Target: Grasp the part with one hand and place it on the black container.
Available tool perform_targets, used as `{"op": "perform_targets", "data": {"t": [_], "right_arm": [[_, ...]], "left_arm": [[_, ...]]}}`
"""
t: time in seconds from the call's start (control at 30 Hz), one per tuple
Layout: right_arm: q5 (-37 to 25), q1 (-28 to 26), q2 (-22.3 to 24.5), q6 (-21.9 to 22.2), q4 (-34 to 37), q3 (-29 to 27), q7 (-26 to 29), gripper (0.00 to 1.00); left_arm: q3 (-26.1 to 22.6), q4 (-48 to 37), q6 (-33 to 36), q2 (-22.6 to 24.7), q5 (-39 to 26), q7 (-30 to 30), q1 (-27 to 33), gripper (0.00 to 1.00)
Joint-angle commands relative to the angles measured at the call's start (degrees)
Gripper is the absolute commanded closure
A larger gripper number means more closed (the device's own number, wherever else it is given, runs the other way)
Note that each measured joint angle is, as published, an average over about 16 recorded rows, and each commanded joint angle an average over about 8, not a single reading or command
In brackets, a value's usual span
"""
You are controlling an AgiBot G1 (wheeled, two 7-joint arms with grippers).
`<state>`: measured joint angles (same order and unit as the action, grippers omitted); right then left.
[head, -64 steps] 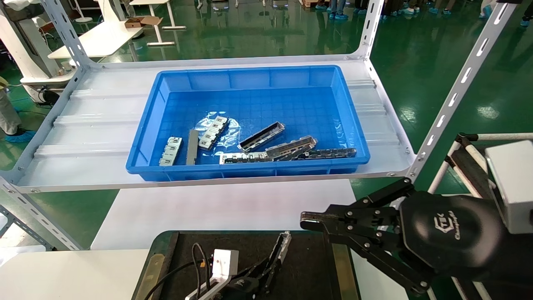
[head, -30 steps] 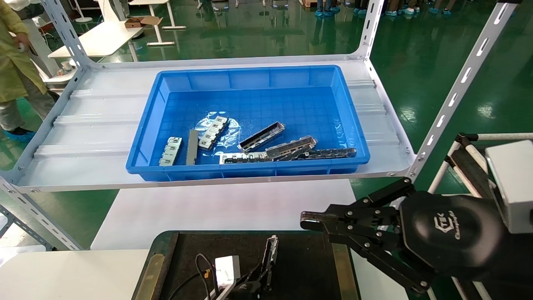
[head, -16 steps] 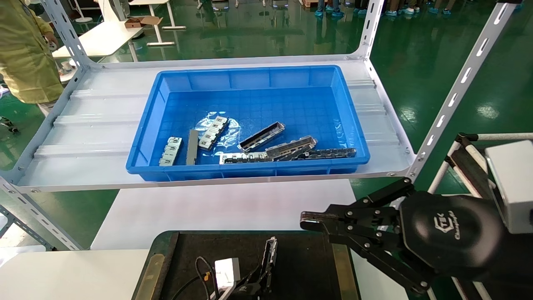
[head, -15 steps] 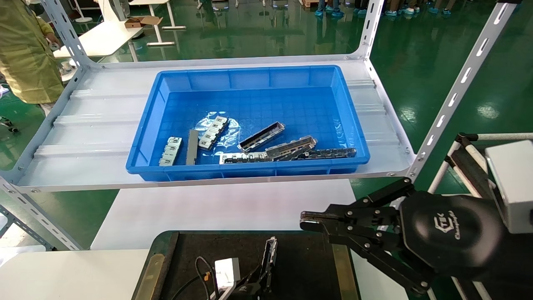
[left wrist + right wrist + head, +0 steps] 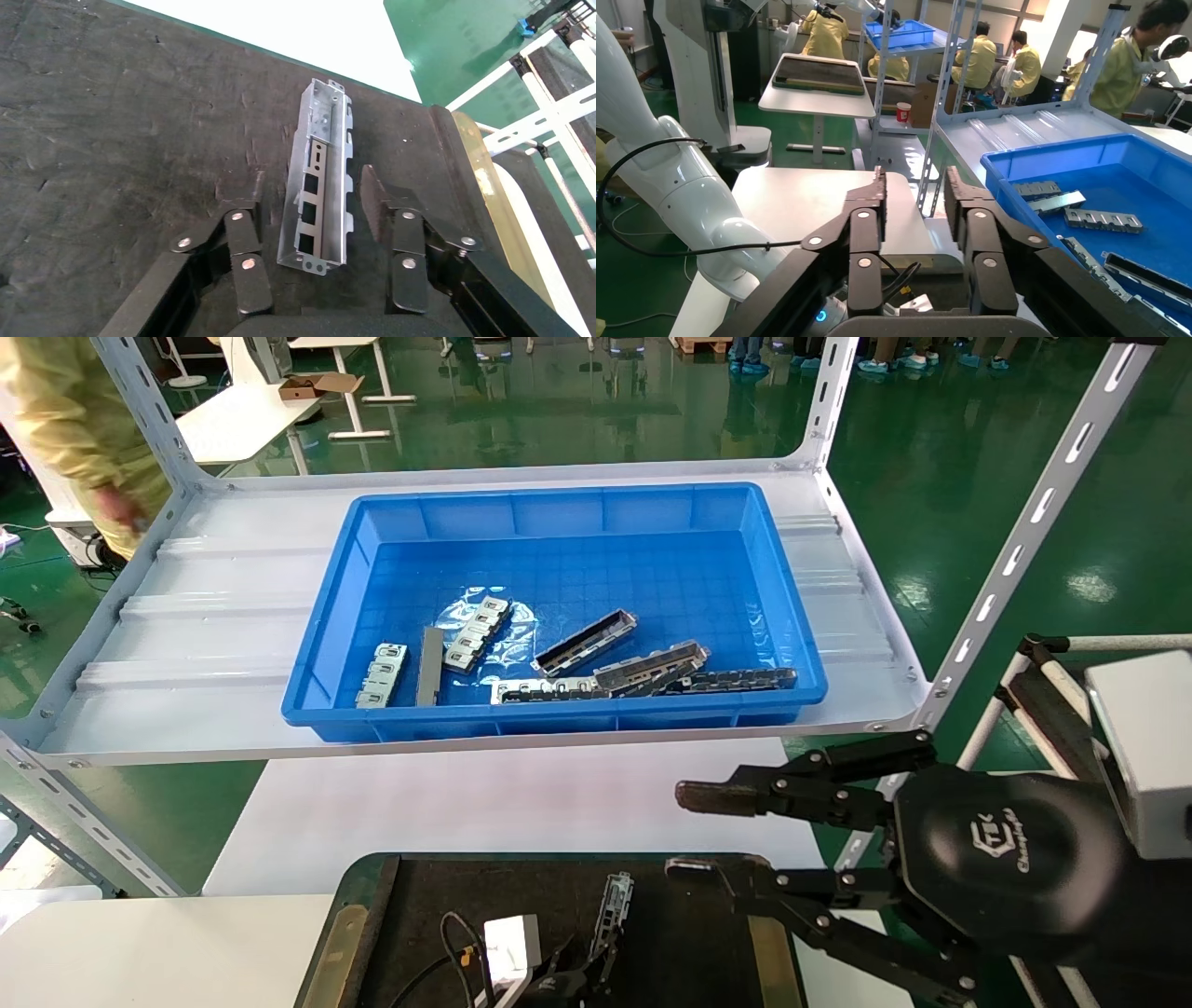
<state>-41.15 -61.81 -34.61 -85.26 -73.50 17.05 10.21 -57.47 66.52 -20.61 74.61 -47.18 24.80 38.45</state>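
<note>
You worked over a matte black flat tray with brass edge strips (image 5: 485,165), on a white table (image 5: 484,798) in a green-floored hall. The silvery metal channel part (image 5: 320,175) lay on the tray, untouched, between your left gripper's (image 5: 313,214) released jaws, long axis running straight out from the palm. Your right gripper (image 5: 694,831) hung spread beside the tray.

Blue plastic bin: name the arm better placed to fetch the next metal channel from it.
Right. Its open black gripper hangs free nearest the blue plastic bin; the left gripper, open, straddles the silvery channel bar lying on the black tray.
</note>
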Motion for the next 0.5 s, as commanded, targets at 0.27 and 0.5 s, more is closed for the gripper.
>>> {"op": "perform_targets", "data": {"t": [0.27,0.5], "right_arm": [[0.0,0.0,0.0,0.0,0.0,0.0,0.0,0.0],[0.0,0.0,0.0,0.0,0.0,0.0,0.0,0.0]], "left_arm": [[0.2,1.8,1.4,-1.3,-1.0,-0.2,0.8,0.0],[0.3,4.4,6.8,-4.9,-2.6,-0.4,2.4,0.0]]}}
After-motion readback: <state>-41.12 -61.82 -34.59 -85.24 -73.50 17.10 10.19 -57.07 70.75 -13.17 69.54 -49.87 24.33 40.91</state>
